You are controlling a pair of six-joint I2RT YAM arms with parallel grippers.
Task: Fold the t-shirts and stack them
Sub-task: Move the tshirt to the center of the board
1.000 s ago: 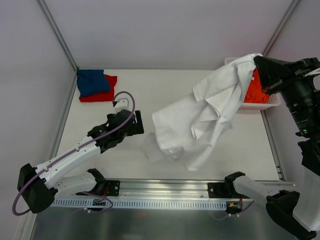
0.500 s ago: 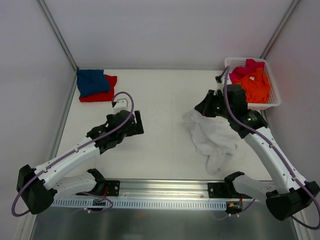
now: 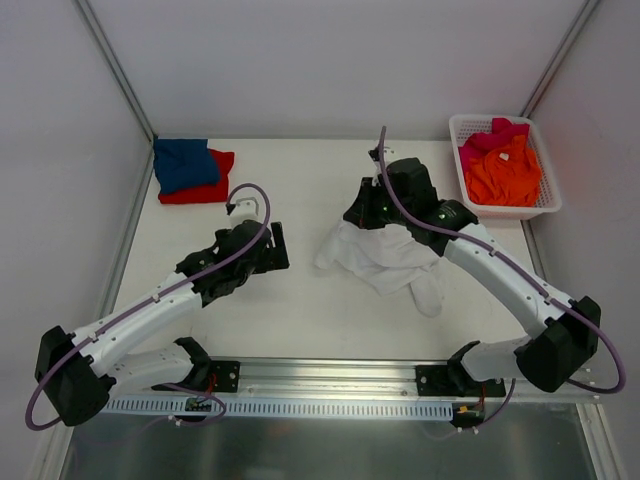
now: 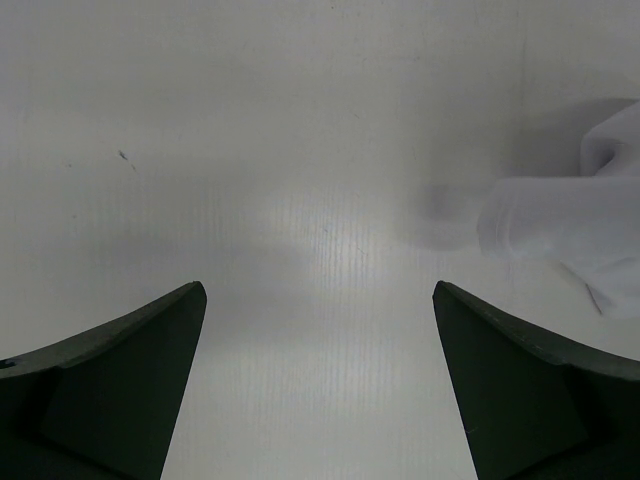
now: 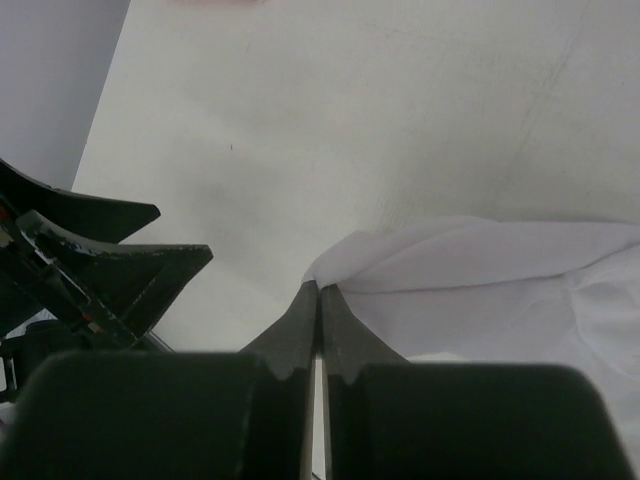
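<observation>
White t-shirt [image 3: 385,262] is dumped crumpled mid-table, with one edge pinched in the closed right gripper [image 5: 318,296]. Left gripper [image 4: 318,290] is held wide open just beside it, with nothing in it. The cloth looks light and floppy, so it's probably best taken at the shoulder seams or hem corners and spread flat. Blue t-shirt [image 3: 184,164] is lying on the red t-shirt [image 3: 218,186] back-left.

**No Legible Text in Any View**

No word, number or brand mark can be read. One small white tag [image 3: 505,156] sits on the orange t-shirt [image 3: 503,182] in the basket [image 3: 520,211], and any print on it is too small to tell.
</observation>
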